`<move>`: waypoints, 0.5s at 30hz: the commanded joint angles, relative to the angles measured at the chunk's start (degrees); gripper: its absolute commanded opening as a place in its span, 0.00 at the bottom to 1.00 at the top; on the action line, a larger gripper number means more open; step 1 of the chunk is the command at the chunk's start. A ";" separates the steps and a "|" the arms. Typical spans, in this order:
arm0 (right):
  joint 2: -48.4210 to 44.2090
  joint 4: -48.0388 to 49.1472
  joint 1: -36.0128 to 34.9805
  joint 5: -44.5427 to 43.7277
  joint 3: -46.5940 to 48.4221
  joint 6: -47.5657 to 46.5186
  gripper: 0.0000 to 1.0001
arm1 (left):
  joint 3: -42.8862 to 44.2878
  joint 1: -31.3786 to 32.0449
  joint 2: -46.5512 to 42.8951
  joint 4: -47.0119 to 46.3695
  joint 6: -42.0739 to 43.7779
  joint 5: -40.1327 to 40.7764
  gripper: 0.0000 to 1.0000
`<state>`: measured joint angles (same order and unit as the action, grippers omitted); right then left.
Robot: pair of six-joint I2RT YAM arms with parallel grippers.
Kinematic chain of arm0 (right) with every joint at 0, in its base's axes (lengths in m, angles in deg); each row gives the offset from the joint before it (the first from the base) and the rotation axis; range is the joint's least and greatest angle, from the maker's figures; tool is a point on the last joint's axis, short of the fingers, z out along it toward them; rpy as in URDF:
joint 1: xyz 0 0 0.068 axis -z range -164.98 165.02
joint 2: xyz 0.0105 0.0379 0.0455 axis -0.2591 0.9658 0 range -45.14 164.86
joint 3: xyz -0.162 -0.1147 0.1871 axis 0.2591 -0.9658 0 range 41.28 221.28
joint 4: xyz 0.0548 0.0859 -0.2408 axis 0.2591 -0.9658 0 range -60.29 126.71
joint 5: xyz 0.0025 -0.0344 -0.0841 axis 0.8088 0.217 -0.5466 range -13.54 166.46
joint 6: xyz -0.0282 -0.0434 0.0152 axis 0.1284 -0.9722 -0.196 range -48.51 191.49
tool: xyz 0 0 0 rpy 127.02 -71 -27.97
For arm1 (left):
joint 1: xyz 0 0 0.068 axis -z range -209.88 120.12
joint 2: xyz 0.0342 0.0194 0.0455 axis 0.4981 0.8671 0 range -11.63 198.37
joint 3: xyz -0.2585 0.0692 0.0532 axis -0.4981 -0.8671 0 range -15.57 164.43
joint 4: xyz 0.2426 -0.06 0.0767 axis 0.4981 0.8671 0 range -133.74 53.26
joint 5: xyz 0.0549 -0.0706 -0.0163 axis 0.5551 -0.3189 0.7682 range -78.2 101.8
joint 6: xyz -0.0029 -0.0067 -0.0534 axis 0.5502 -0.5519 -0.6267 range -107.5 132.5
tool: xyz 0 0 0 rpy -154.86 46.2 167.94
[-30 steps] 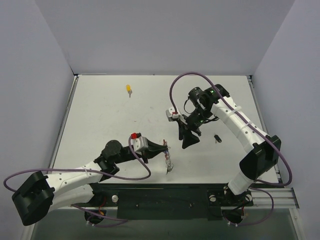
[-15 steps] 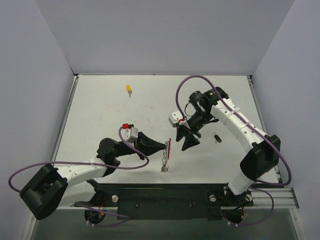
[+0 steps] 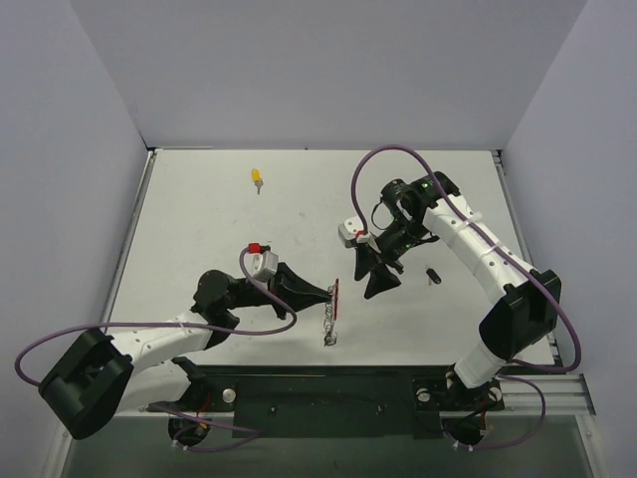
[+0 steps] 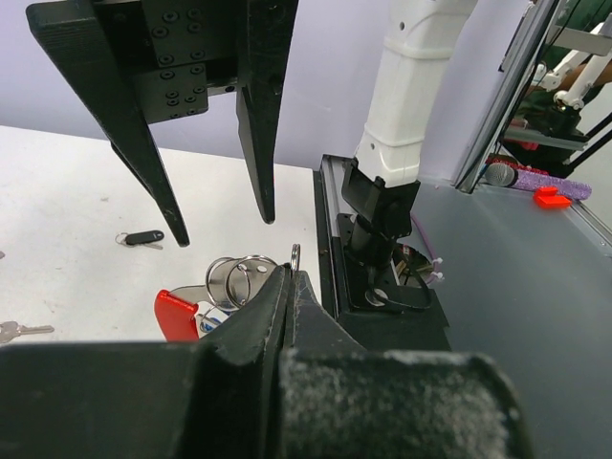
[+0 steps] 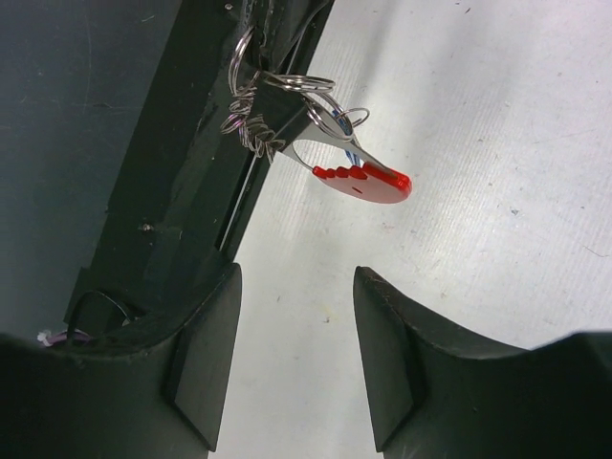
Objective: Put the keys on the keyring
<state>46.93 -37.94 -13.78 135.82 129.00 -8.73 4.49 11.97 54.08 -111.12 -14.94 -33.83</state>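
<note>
My left gripper (image 3: 326, 292) is shut on a silver ring of the keyring (image 3: 335, 292), a red loop with silver rings and a short chain hanging below it. In the left wrist view the pinched ring (image 4: 295, 254) pokes above the closed fingertips and the red loop (image 4: 177, 316) hangs beside them. My right gripper (image 3: 374, 277) stands open just right of the keyring, nothing between its fingers (image 5: 392, 363); the red loop (image 5: 368, 182) hangs ahead of them. A yellow-headed key (image 3: 258, 177) lies far back left. A black-headed key (image 3: 432, 274) lies right of the right gripper.
A silver key blade (image 4: 14, 331) shows at the left edge of the left wrist view. The black base rail (image 3: 328, 393) runs along the near edge of the table, close under the keyring. Grey walls enclose the table on three sides.
My left gripper has tilted and risen slightly with the keyring, which now hangs upright. The right gripper has shifted only a little and stays open.
</note>
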 commanded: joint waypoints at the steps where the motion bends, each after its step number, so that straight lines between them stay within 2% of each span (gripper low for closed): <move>1: -2.42 -5.24 0.41 0.50 0.26 1.82 0.46 | 3.94 -0.36 -2.87 6.70 5.28 -2.10 0.00; 6: -2.42 -5.41 0.41 0.94 0.43 2.27 0.45 | 5.52 -0.36 -4.10 14.09 8.54 -0.96 0.00; 11: -2.86 -6.29 0.32 2.61 1.04 2.44 0.44 | 7.10 -0.27 -3.93 20.78 7.41 7.81 0.00; 14: -2.95 -6.21 0.41 2.00 1.75 3.41 0.43 | 11.04 -0.27 -3.22 31.38 6.09 11.60 0.00; 15: -3.04 -6.03 0.41 1.65 1.92 3.50 0.43 | 11.84 -0.27 -3.22 32.38 7.13 11.70 0.00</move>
<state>46.62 -37.94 -13.78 135.53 129.02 -6.09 9.97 11.97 51.20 -88.10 -8.19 -28.10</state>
